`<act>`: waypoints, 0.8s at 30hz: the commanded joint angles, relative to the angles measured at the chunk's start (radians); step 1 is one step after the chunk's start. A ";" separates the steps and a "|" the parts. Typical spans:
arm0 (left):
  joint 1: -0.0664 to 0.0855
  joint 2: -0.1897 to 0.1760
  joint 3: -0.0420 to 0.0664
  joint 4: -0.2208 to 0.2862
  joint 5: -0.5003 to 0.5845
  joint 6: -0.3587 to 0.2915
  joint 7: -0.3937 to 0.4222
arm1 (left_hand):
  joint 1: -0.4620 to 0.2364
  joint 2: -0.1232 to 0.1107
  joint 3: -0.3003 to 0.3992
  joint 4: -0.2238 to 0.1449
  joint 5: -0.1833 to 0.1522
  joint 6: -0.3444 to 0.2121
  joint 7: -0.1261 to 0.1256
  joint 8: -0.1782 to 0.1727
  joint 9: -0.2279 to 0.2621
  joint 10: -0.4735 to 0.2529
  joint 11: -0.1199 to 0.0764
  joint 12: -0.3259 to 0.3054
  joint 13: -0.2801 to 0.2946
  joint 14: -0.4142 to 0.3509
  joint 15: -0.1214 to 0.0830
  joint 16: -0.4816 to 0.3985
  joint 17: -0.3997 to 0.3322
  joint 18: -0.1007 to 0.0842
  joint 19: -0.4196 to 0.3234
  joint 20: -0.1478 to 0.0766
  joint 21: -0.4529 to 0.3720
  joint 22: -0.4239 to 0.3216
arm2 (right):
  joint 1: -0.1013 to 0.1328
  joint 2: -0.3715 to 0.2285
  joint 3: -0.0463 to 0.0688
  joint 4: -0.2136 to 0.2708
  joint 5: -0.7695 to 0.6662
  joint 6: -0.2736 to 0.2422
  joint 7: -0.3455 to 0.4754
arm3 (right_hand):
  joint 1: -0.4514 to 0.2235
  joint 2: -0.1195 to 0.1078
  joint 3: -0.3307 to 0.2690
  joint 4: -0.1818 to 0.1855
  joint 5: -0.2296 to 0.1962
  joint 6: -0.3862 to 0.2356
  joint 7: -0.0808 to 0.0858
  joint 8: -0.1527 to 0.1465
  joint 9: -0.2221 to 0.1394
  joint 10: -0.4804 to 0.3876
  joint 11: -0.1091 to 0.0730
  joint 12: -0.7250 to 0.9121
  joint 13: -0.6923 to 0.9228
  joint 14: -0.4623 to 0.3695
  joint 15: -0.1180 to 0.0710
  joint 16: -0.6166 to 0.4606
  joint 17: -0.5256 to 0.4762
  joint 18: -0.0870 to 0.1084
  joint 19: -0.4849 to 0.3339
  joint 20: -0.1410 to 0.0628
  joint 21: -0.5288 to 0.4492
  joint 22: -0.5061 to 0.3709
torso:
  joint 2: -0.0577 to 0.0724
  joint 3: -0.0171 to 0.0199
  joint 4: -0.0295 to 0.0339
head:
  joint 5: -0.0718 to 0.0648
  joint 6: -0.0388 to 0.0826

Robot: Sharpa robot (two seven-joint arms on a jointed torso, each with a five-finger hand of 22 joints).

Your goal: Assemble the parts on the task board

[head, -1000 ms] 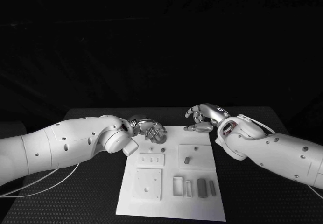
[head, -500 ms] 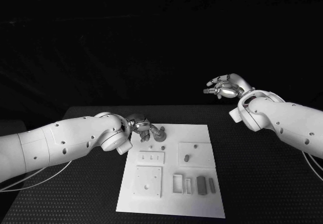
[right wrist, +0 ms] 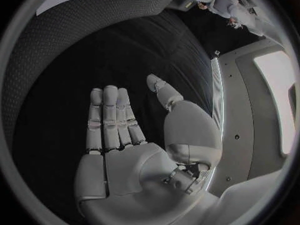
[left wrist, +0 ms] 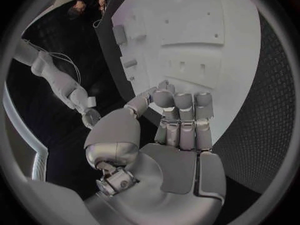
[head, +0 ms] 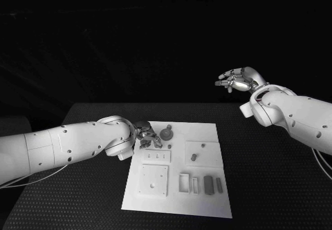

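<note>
Head view: right robot hand (head: pixel 237 79) raised clear.

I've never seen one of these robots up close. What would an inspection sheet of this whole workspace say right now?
Surface: black table, textured, with the white task board lying in its middle.
Job's things: grey blocks lie beside empty white boxes near the board's close edge; a round grey part stands at the far edge, beside the left hand.
Clutter: nothing seen.
Hands: left hand is low over the board's far left corner, fingers curled; whether it holds anything cannot be told. Right hand is raised well above the table, fingers apart, holding nothing.
Cables: thin white cables trail under the left arm.
Surroundings: dark backdrop behind the table.
</note>
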 commanded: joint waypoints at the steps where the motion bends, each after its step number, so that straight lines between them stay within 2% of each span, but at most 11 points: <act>1: -0.002 0.000 -0.004 0.007 -0.059 0.012 -0.031 | -0.005 -0.003 0.012 -0.002 0.012 0.071 -0.061 0.000 0.051 -0.003 -0.007 0.007 0.003 0.042 -0.052 0.009 -0.005 0.019 -0.001 -0.100 0.009 0.020 | 0.002 0.005 0.001 -0.007 0.015 0.024 0.019 | 0.006 0.001 -0.008 0.000 0.004 -0.001 0.005 0.004 -0.001 -0.008 0.002 -0.004 -0.003 -0.007 0.000 -0.005 -0.002 -0.001 -0.007 0.001 -0.005 0.002 | 0.000 -0.0006 0.0003 | 0.004 -0.009; 4: -0.006 -0.001 -0.006 0.009 -0.059 0.011 -0.031 | -0.009 -0.007 0.014 -0.001 0.013 0.076 -0.062 0.001 0.053 -0.004 -0.008 0.010 0.006 0.041 -0.052 0.015 -0.009 0.018 -0.002 -0.101 0.012 0.020 | 0.002 0.007 0.001 -0.009 0.015 0.029 0.017 | 0.007 0.002 -0.008 0.000 0.008 -0.002 0.005 0.004 -0.002 -0.009 0.003 -0.003 -0.007 -0.009 0.000 -0.005 -0.004 -0.001 -0.008 0.002 -0.006 0.003 | -0.001 -0.0009 -0.0006 | 0.005 -0.018; 12: -0.025 0.004 -0.006 0.001 -0.089 0.013 -0.026 | -0.017 -0.011 0.018 0.002 0.008 0.086 -0.065 0.004 0.058 -0.007 -0.011 0.013 0.008 0.038 -0.053 0.023 -0.018 0.017 -0.004 -0.103 0.015 0.018 | 0.002 0.009 0.001 -0.014 0.018 0.041 0.016 | 0.005 0.008 -0.009 0.000 0.030 -0.003 0.007 0.007 -0.004 -0.021 0.005 -0.003 -0.035 -0.025 0.005 -0.008 -0.021 0.000 -0.020 0.009 -0.019 0.005 | 0.000 -0.0020 -0.0021 | 0.004 -0.027; 14: -0.027 0.008 -0.006 -0.003 -0.091 0.017 -0.025 | -0.019 -0.012 0.019 0.002 0.010 0.089 -0.066 0.005 0.059 -0.007 -0.012 0.014 0.009 0.037 -0.053 0.025 -0.020 0.016 -0.004 -0.103 0.016 0.018 | 0.002 0.010 0.001 -0.014 0.029 0.043 0.017 | -0.004 0.009 -0.002 0.000 0.030 -0.005 0.011 0.010 -0.005 -0.039 0.012 -0.045 -0.084 -0.057 0.020 -0.054 -0.058 -0.006 -0.054 0.020 -0.060 -0.009 | 0.000 -0.0021 -0.0022 | 0.003 -0.027; 16: -0.030 0.010 -0.006 -0.005 -0.092 0.018 -0.025 | -0.022 -0.014 0.020 0.002 0.011 0.095 -0.068 0.006 0.061 -0.008 -0.014 0.014 0.009 0.036 -0.053 0.027 -0.023 0.016 -0.006 -0.104 0.017 0.018 | 0.002 0.012 0.001 -0.015 0.037 0.047 0.018 | -0.013 0.015 0.003 0.000 0.007 -0.008 0.015 0.012 -0.006 -0.048 0.018 -0.092 -0.133 -0.079 0.037 -0.105 -0.096 -0.012 -0.082 0.029 -0.097 -0.024 | 0.001 -0.0022 -0.0027 | 0.002 -0.029; 21: -0.033 0.014 -0.006 -0.011 -0.114 0.024 -0.025 | -0.024 -0.014 0.021 0.002 0.012 0.097 -0.068 0.006 0.061 -0.010 -0.014 0.014 0.009 0.034 -0.053 0.029 -0.026 0.015 -0.006 -0.104 0.018 0.018 | 0.002 0.013 0.001 -0.015 0.048 0.070 0.022 | -0.009 0.020 0.016 0.000 -0.003 -0.020 0.022 0.023 -0.012 -0.040 0.047 -0.265 -0.332 -0.116 0.102 -0.300 -0.237 -0.033 -0.168 0.061 -0.229 -0.074 | 0.000 -0.0007 -0.0016 | 0.003 -0.035; 24: -0.036 0.016 -0.006 -0.016 -0.117 0.023 -0.027 | -0.029 -0.014 0.022 0.003 0.013 0.103 -0.070 0.007 0.062 -0.010 -0.016 0.013 0.009 0.033 -0.052 0.032 -0.030 0.014 -0.008 -0.105 0.019 0.017 | 0.002 0.014 0.001 -0.018 0.056 0.078 0.026 | -0.006 0.025 0.015 0.000 -0.004 -0.021 0.023 0.028 -0.016 -0.026 0.059 -0.331 -0.409 -0.116 0.119 -0.371 -0.279 -0.036 -0.191 0.071 -0.264 -0.085 | 0.000 -0.0011 -0.0011 | 0.003 -0.041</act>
